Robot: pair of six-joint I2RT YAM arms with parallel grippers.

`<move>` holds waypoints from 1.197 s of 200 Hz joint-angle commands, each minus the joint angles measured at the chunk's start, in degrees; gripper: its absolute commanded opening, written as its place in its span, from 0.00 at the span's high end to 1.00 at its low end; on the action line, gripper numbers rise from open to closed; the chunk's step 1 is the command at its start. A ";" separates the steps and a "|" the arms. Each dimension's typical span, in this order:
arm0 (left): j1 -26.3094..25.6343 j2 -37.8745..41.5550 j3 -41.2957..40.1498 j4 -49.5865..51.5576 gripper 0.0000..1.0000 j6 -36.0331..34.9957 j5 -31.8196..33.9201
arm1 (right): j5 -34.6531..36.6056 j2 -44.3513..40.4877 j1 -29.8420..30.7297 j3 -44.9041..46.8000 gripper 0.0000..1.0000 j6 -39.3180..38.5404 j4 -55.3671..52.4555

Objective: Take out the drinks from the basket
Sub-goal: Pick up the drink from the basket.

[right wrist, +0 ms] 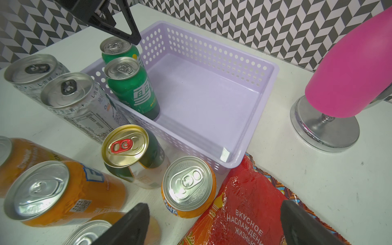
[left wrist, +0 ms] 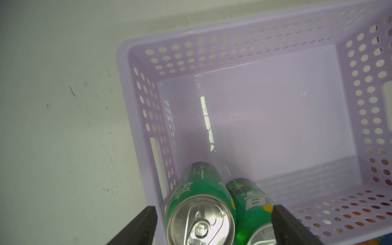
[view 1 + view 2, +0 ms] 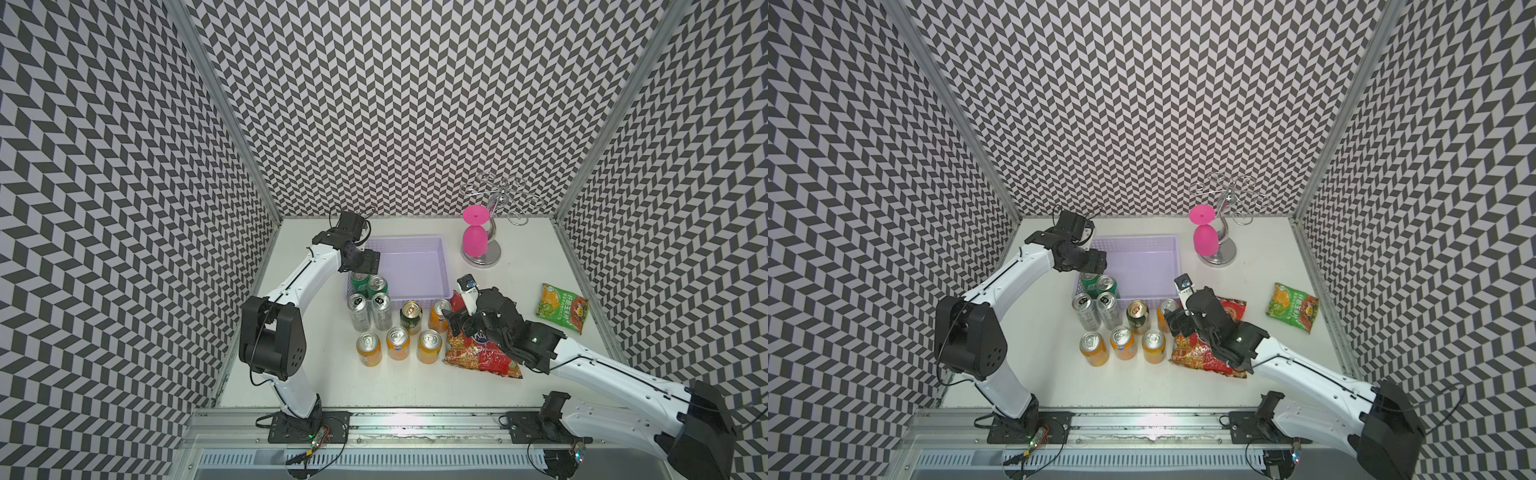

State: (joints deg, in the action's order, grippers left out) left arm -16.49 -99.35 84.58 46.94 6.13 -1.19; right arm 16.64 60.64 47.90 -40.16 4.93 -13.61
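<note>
Lower released L claw (image 2: 213, 212) astride left green can (image 2: 199, 186) in basket (image 2: 244, 27), w/o nudging neighbour (image 2: 250, 201), leaving released R claw (image 1: 214, 210) parked.

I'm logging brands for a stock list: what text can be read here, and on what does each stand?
"FANTA": orange can next to the red snack bag.
"ВКУСНОЕ НАСЛАЖДЕНИ… ЖИЗНЬЮ": red snack bag, cut off at the edges.
"Sprite": green can in the basket.
"雪": second green can, with the rest of its label hidden.
Too small to read: the fine print on the silver cans and the lettering on the green snack bag.
</note>
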 commanded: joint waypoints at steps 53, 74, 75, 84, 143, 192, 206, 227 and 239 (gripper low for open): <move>-0.11 -4.97 1.69 3.54 0.17 0.88 1.19 | -0.59 -0.45 -0.30 0.90 0.00 -0.23 3.93; -0.20 -5.02 1.34 4.89 0.17 0.73 0.93 | -0.64 -0.13 -0.31 0.75 0.00 -0.47 3.94; -0.21 -5.00 1.32 4.99 0.17 0.77 0.93 | -0.64 -0.11 -0.29 0.77 0.00 -0.50 3.98; -0.21 -5.02 1.16 5.47 0.17 0.66 0.99 | -0.73 -0.01 -0.26 0.78 0.00 -0.51 4.03; -0.21 -6.79 2.36 8.50 0.16 -0.07 2.24 | -0.90 0.31 -0.28 0.77 0.01 -0.55 4.76; -0.25 -9.70 3.67 8.41 0.20 -0.24 1.20 | -0.85 0.34 -0.31 0.76 0.00 -0.60 4.78; -0.25 -10.03 3.66 8.25 0.23 -0.34 0.93 | -0.81 0.31 -0.27 0.87 0.00 -0.70 4.82; -0.38 -10.25 3.88 8.15 0.27 -0.35 0.84 | -0.79 0.38 -0.35 0.81 0.00 -0.67 4.90; -0.39 -10.00 4.22 8.08 0.31 -0.34 0.67 | -0.80 0.53 -0.38 0.87 0.00 -0.55 4.86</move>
State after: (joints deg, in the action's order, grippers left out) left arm -16.47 -108.44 87.22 53.78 5.98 0.36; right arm 16.01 60.82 47.81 -39.64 4.86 -11.44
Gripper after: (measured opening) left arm 0.717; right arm 0.995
